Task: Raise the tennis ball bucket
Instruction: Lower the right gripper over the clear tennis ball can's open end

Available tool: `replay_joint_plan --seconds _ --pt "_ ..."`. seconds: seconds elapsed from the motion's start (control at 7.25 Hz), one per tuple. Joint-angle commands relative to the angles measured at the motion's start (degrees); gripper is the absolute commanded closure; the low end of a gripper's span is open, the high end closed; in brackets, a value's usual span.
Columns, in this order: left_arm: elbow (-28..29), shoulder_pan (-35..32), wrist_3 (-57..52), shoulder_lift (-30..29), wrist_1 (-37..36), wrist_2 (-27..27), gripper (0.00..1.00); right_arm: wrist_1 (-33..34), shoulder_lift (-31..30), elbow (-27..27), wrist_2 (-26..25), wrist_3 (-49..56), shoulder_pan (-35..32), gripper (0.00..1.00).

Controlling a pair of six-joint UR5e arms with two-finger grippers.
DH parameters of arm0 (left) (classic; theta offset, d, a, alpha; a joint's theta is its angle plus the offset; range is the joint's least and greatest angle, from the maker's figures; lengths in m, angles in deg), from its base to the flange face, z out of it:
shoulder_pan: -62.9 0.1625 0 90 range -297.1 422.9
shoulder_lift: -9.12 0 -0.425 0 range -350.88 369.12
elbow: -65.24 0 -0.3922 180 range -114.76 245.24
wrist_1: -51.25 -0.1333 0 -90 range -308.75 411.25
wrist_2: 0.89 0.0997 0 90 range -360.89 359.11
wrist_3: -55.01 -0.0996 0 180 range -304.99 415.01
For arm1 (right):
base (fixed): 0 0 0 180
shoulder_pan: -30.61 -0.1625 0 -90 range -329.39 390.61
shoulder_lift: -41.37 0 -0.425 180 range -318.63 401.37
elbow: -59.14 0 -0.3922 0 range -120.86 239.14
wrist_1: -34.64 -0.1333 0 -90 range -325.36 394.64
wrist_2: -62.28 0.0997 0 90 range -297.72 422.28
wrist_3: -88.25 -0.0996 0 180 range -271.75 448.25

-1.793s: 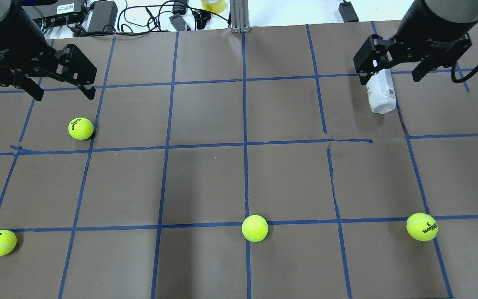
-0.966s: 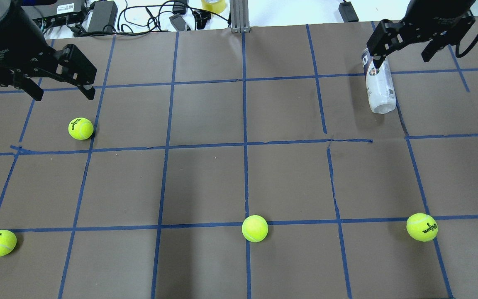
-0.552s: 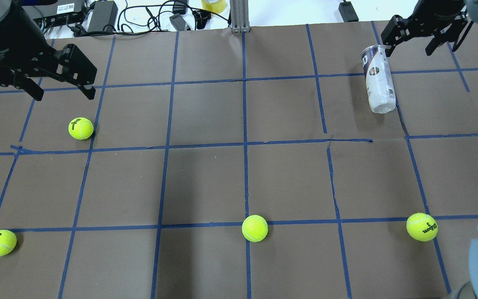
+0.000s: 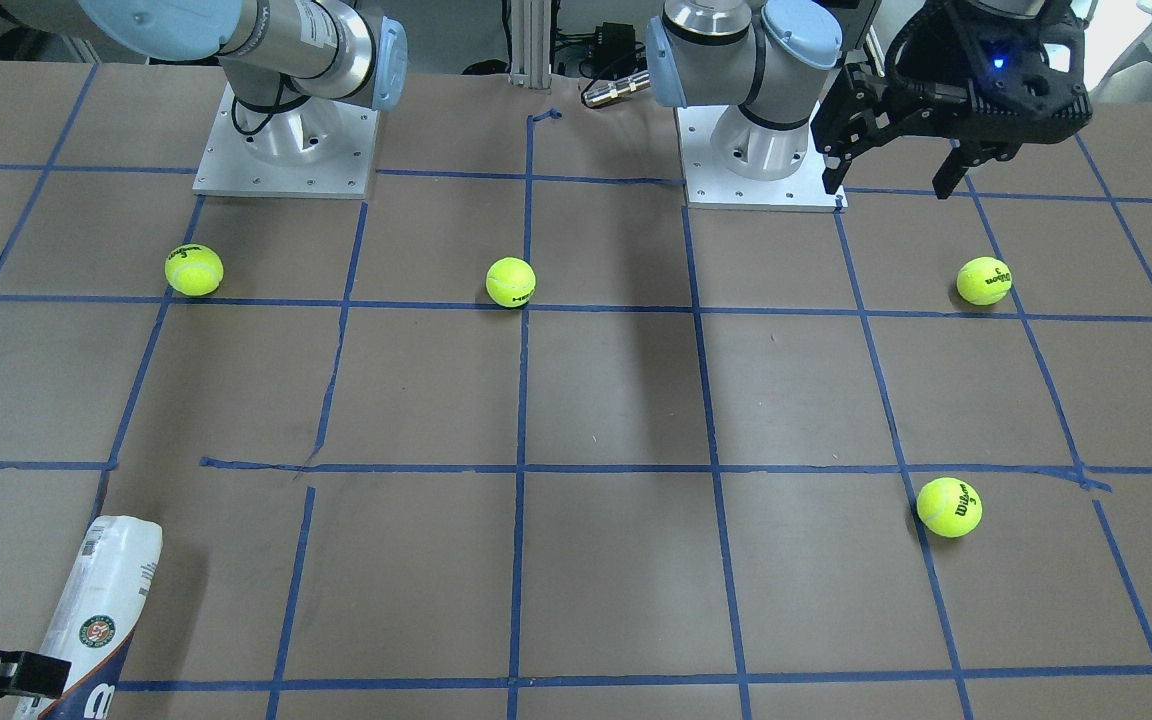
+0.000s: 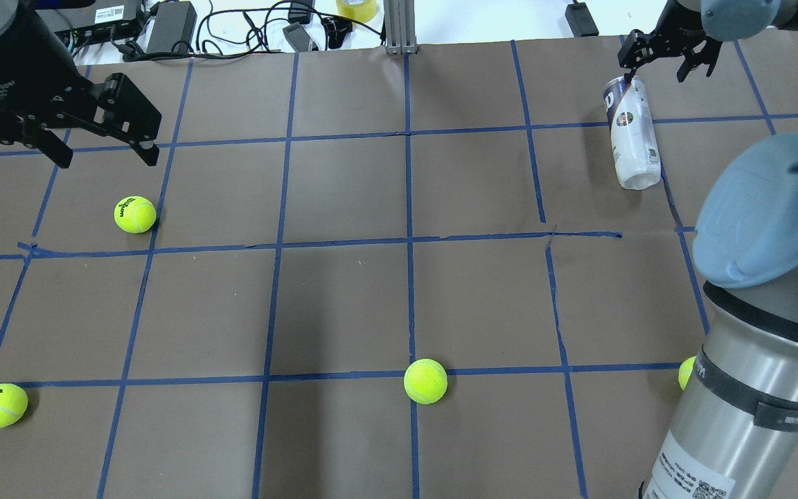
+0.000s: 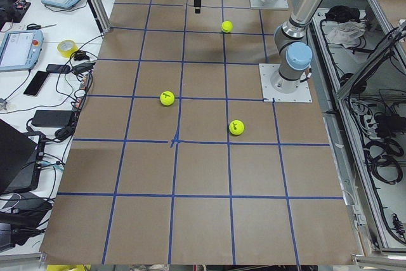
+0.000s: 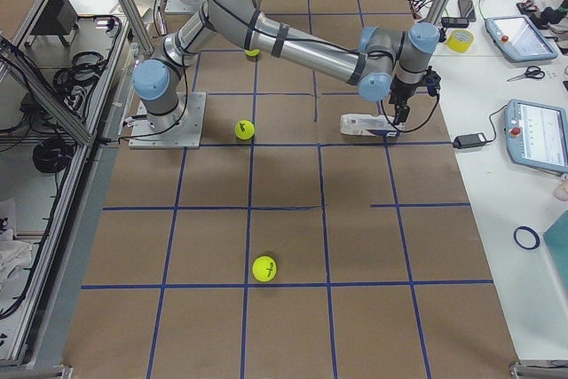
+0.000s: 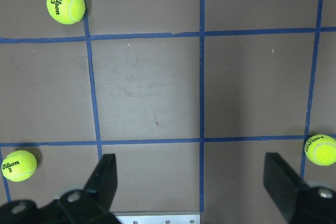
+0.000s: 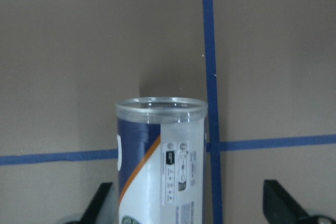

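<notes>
the table (image 5: pixel 343 305) is covered in brown paper, marked into squares by blue tape (image 5: pixel 408 208). past its far edge lies a white bench with cables (image 5: pixel 271 21), a power brick (image 5: pixel 172 26) and a roll of tape (image 5: pixel 357 8). the right side view adds control tablets (image 7: pixel 535 135) on that bench.

the tennis ball bucket (image 5: pixel 631 135) lies on its side in the far right part of the table, navy end toward the far edge. the right gripper (image 5: pixel 654 75) hangs over that end with its jaws apart. the right wrist view shows the clear rim between the two fingers (image 9: pixel 102 200), nearer this one; i cannot tell whether they touch. the left gripper (image 5: pixel 109 161) hovers over the far left part, jaws wide apart above bare paper.

four tennis balls (image 4: pixel 510 282) sit well apart from each other and from the bucket. the right arm's elbow (image 5: pixel 766 208) fills the overhead view's lower right corner and hides most of one of them. the front-facing view shows all four in full, but cuts off the bucket's navy end and most of the right gripper at its lower edge.
</notes>
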Motion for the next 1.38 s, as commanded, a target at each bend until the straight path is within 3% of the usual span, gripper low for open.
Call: replay_joint_plan --seconds 0.0,1.1,1.24 --pt "0.00 -0.06 0.00 -0.01 -0.04 -0.03 0.00 3.88 2.26 0.52 0.25 -1.11 -0.31 0.00" --pt "0.00 0.03 0.00 0.08 0.05 0.15 0.00 3.89 6.91 -1.15 2.71 -3.57 -0.93 0.00" --pt "0.00 0.03 0.00 0.08 0.05 0.15 0.00 4.93 6.92 -1.15 2.45 -3.14 -0.84 0.04"
